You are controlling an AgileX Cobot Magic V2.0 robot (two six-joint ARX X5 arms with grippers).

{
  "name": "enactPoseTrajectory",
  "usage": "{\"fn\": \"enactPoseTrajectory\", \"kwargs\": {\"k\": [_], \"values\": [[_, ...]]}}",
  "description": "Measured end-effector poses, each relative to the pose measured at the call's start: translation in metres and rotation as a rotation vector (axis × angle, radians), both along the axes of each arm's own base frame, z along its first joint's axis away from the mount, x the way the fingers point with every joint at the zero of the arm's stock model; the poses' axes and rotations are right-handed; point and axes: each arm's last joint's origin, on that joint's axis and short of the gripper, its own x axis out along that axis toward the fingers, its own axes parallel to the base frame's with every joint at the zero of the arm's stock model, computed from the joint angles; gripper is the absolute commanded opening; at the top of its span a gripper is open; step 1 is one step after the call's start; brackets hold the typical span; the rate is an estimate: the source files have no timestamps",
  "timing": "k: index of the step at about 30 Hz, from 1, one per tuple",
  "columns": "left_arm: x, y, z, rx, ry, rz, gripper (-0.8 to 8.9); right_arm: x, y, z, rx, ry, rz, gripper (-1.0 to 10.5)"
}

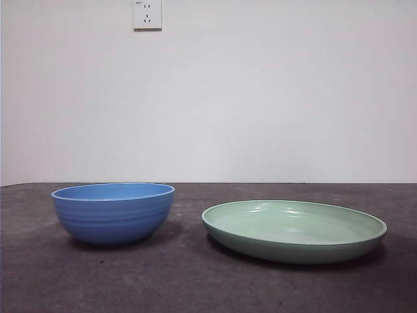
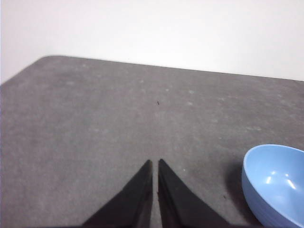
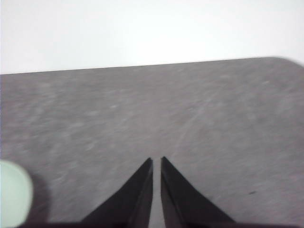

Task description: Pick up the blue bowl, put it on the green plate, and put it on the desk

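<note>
The blue bowl (image 1: 113, 212) stands upright on the desk (image 1: 182, 280) at the left in the front view. The green plate (image 1: 293, 229) lies flat on the desk to its right, a small gap apart. No arm shows in the front view. My left gripper (image 2: 155, 162) is shut and empty above bare desk, with the bowl (image 2: 275, 183) off to one side of it. My right gripper (image 3: 156, 160) is shut and empty above bare desk, with the plate's rim (image 3: 13, 198) at the picture's edge.
A white wall with a power socket (image 1: 147, 14) stands behind the desk. The desk's rounded far corners show in the left wrist view (image 2: 45, 59) and the right wrist view (image 3: 285, 61).
</note>
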Motion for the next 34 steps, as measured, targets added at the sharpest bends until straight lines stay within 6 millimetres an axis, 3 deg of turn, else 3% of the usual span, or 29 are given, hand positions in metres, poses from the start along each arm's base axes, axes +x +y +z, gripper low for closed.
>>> {"fn": "enactPoseTrajectory", "kwargs": {"k": [4,16,20,25,30,34], "values": [[-0.002,0.0,0.007,-0.037,0.036,0.004,0.18,-0.003,0.002,0.007,0.07,0.039,0.06,0.2],[0.0,0.0,0.089,-0.105,-0.022,0.009,0.19,-0.004,0.004,0.082,0.15,-0.026,0.107,0.2],[0.006,0.0,0.12,-0.106,0.013,0.008,0.19,0.003,0.006,0.108,0.173,-0.003,0.194,0.2],[0.016,-0.002,0.149,-0.119,0.103,-0.064,0.19,0.015,0.01,0.126,0.214,0.113,0.357,0.2],[0.029,-0.006,0.162,-0.153,0.218,-0.196,0.19,0.026,0.014,0.137,0.278,0.264,0.5,0.2],[0.04,-0.008,0.162,-0.186,0.31,-0.3,0.19,0.033,0.015,0.138,0.306,0.397,0.52,0.2]]}}
